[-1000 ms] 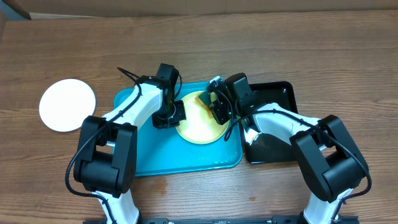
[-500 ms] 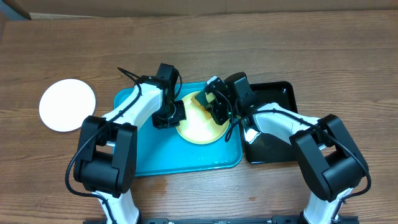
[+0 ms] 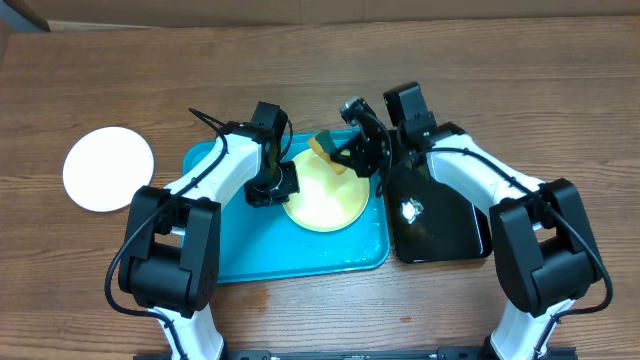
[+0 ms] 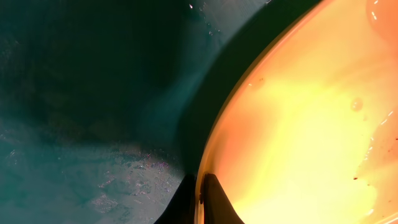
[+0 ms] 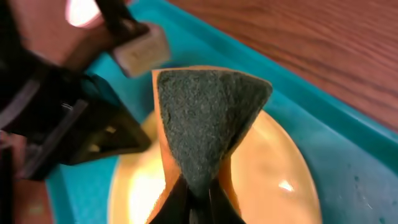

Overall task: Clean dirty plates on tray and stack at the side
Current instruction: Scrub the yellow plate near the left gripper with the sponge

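A pale yellow-green plate point(image 3: 322, 195) lies on the turquoise tray point(image 3: 240, 250). My left gripper point(image 3: 283, 188) is shut on the plate's left rim; the left wrist view shows the rim point(image 4: 214, 149) pinched between the fingertips point(image 4: 200, 202). My right gripper point(image 3: 345, 155) is shut on a folded yellow sponge with a dark green scouring face point(image 5: 208, 127), held just over the plate's far edge point(image 5: 273, 168). A white plate point(image 3: 108, 168) lies on the table left of the tray. The third plate is out of view.
A glossy black tray point(image 3: 440, 215) sits right of the turquoise tray, under my right arm. The wooden table point(image 3: 500, 70) stretches behind. The tray floor shows wet specks point(image 4: 124, 180).
My right arm has lifted, uncovering the black tray. The sponge has moved from the plate's middle toward its far edge. The left arm has not moved.
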Tool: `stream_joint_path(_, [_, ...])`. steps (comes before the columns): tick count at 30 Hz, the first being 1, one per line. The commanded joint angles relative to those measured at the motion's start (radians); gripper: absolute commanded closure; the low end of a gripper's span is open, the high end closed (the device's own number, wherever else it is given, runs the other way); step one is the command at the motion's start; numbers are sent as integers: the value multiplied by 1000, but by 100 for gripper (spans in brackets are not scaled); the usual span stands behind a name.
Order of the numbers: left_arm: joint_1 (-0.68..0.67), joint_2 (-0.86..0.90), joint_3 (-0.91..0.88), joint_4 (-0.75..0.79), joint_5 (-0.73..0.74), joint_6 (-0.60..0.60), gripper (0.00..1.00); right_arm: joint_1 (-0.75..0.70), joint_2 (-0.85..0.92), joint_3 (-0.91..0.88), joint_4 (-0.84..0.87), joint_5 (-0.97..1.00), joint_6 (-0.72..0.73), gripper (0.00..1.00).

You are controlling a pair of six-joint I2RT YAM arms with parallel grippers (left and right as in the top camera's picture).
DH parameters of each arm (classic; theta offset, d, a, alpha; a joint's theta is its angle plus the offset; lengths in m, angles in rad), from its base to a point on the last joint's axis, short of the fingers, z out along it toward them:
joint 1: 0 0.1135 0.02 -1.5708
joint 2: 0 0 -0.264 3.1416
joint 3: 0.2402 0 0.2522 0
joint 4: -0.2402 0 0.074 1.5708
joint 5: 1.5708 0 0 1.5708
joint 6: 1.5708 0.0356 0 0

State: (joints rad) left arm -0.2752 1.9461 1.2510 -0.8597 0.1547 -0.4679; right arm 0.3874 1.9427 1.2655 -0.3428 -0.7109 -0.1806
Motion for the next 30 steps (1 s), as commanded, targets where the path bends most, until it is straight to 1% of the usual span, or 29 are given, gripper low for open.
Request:
stream_joint_path(1, [-15, 36, -27, -4, -31, 27, 96, 5, -1, 32, -20, -24, -12, 96])
stream_joint_path(3, [-15, 36, -27, -4, -31, 27, 96, 5, -1, 31, -52, 34, -37, 96])
stream_joint_path(6, [-15, 36, -27, -4, -31, 27, 96, 12, -1, 31, -129, 37, -107, 96])
stream_joint_path(11, [-15, 36, -27, -3, -31, 27, 96, 12, -1, 31, -210, 20, -100, 96])
stream_joint_path(14, [-15, 36, -27, -3, -31, 27, 96, 12, -1, 31, -242, -60, -32, 97])
stream_joint_path(15, [-15, 36, -27, -3, -31, 27, 96, 13, -1, 31, -248, -69, 13, 96])
stream_joint_path(17, [-15, 36, -27, -3, -31, 27, 96, 18, -1, 31, -258, -70, 106, 96])
stream_joint_path(24, [-15, 36, -27, -4, -31, 27, 96, 55, -1, 31, -261, -69, 370, 96])
stream_joint_path(30, [-15, 36, -27, -3, -31, 26, 96, 72, -1, -2, -186, -68, 525, 96])
